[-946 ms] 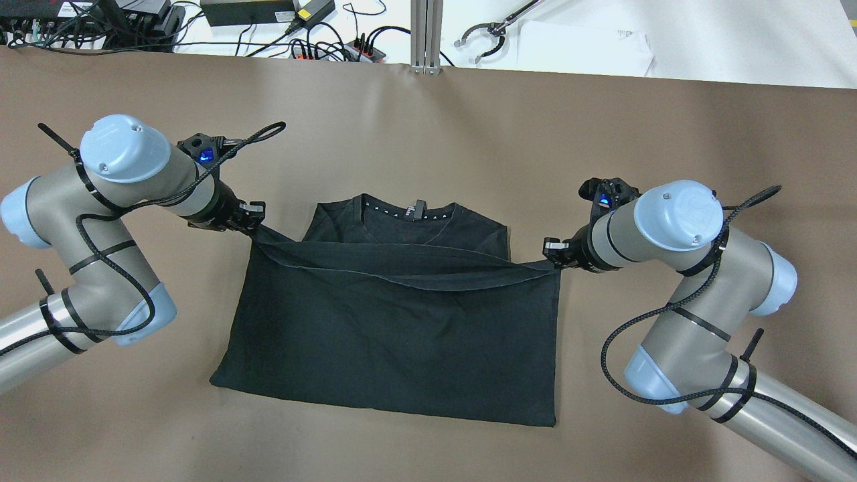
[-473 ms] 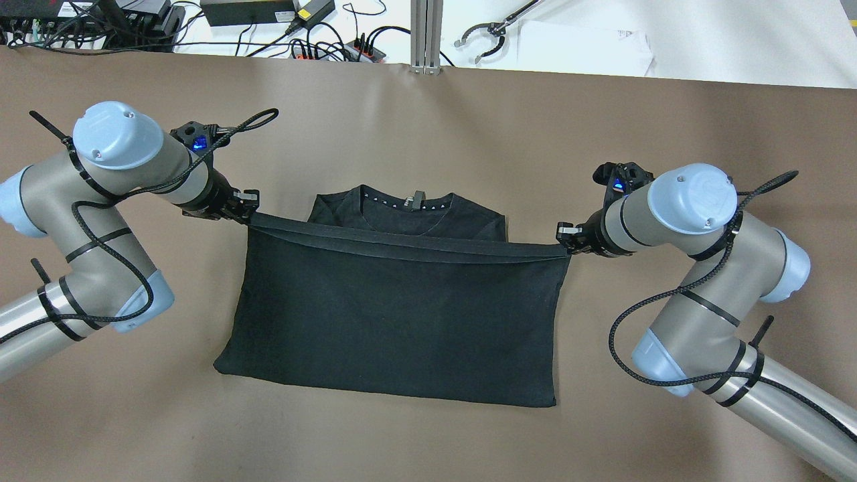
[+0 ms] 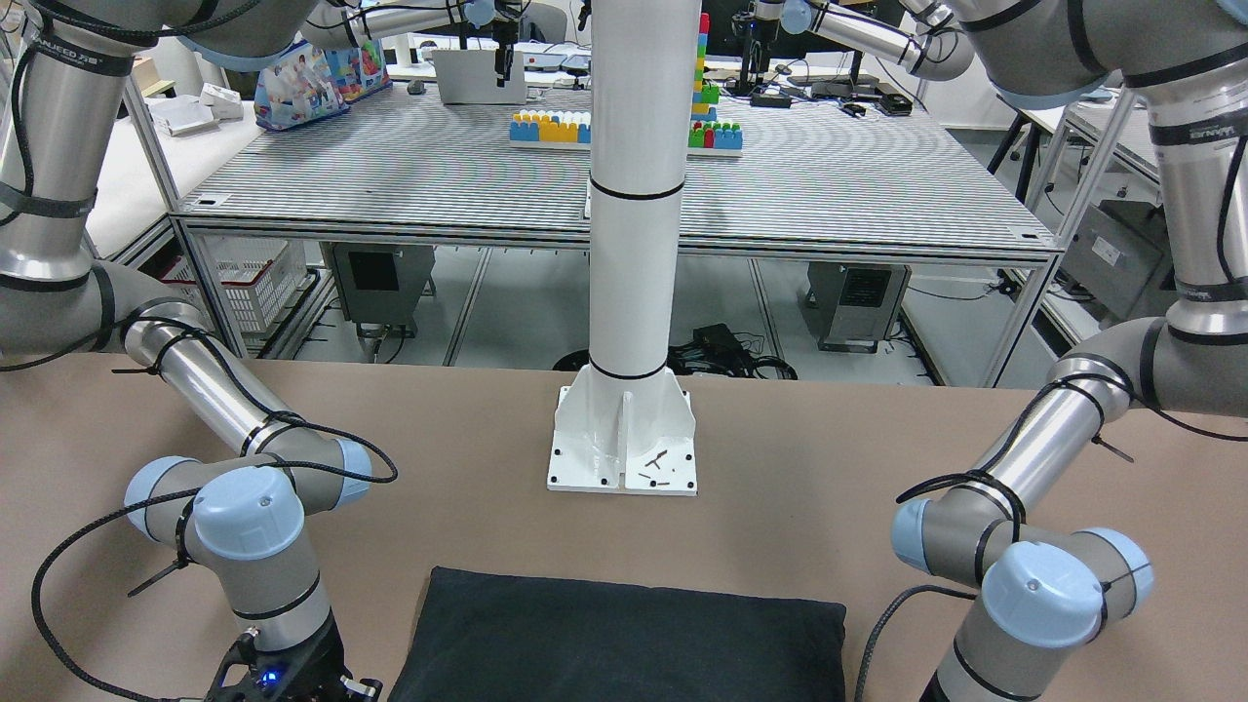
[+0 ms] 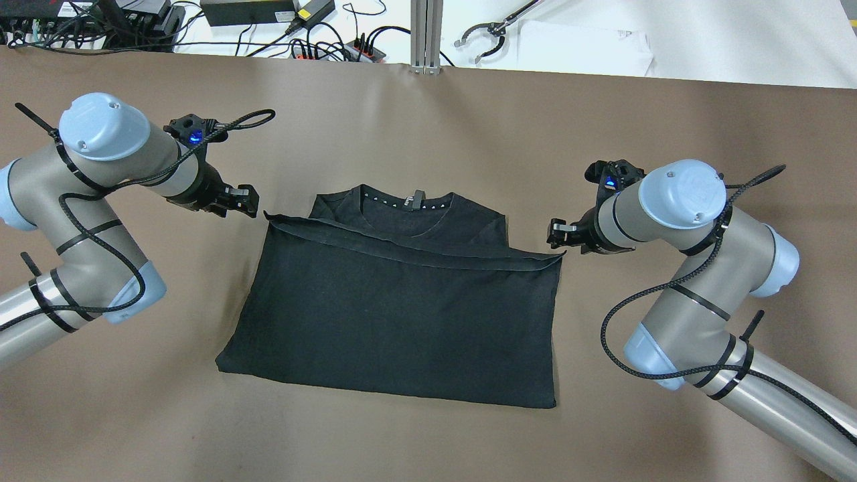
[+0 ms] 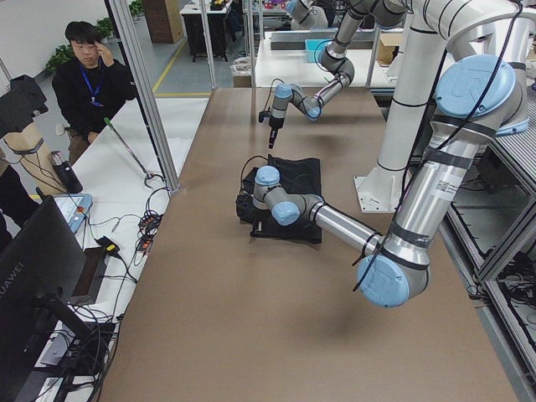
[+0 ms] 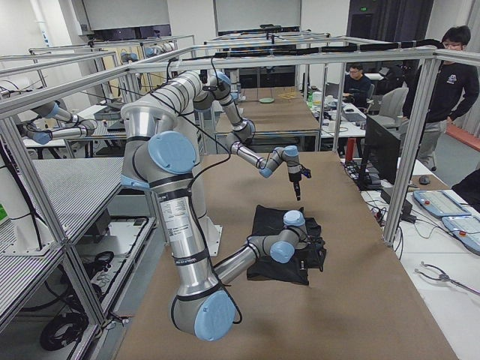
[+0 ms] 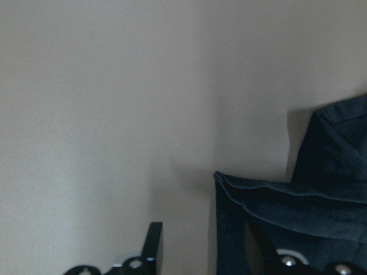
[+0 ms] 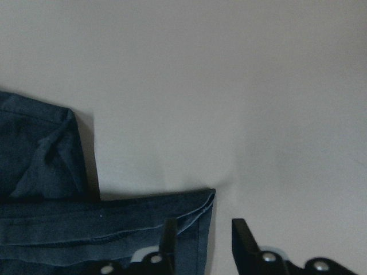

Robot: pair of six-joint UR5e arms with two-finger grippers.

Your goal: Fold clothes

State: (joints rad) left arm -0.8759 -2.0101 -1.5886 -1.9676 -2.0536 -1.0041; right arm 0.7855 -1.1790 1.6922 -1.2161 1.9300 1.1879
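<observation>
clothes (image 4: 395, 314): plain black | table (image 4: 469, 134): brown | pillar (image 3: 634, 244): white | arm caps (image 4: 683, 194): pale blue

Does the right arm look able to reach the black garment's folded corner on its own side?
Probably yes: the right gripper hovers close by that corner of the black garment, jaws open, and nothing stands between them.

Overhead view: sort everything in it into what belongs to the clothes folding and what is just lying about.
Belongs to the job:
black garment, part folded on the brown table
left pincer, open
right pincer, open

Just lying about, all beyond the table's far edge:
power bricks and cables
grabber tool
white sheets
aluminium post
</observation>
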